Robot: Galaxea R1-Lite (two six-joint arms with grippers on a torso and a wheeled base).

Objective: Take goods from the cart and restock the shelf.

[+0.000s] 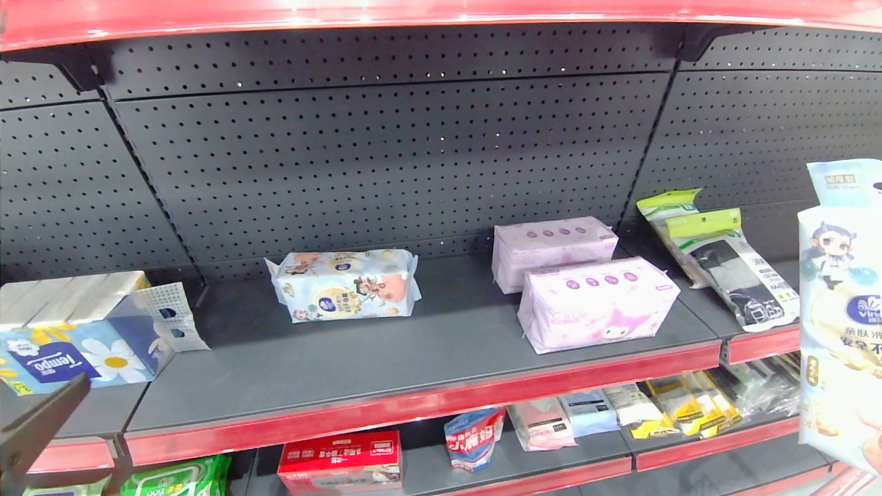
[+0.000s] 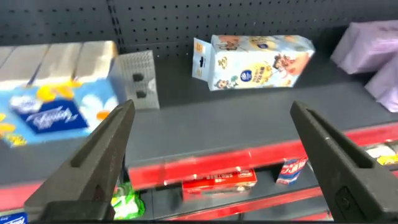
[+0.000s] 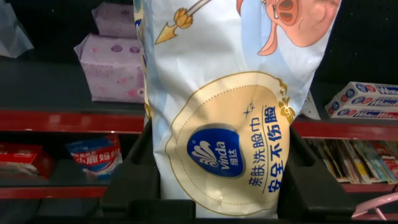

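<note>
My right gripper (image 3: 224,186) is shut on a tall white face-towel pack (image 3: 236,93) printed with cartoon figures; its black fingers (image 3: 134,180) press both sides. In the head view this pack (image 1: 841,310) hangs upright at the far right, in front of the grey shelf board (image 1: 344,358). A matching cartoon pack (image 1: 344,284) lies on the shelf's middle. My left gripper (image 2: 211,162) stands open and empty, low before the shelf's left part, with the cartoon pack (image 2: 255,59) beyond it. One of its fingers (image 1: 48,413) shows at the head view's lower left.
Two pink tissue packs (image 1: 596,303) lie right of centre, a blue flowered tissue bundle (image 1: 76,337) at the left, green-topped bags (image 1: 730,262) at the right. A lower shelf holds a red box (image 1: 341,461) and small pouches. Bare board lies between the cartoon and pink packs.
</note>
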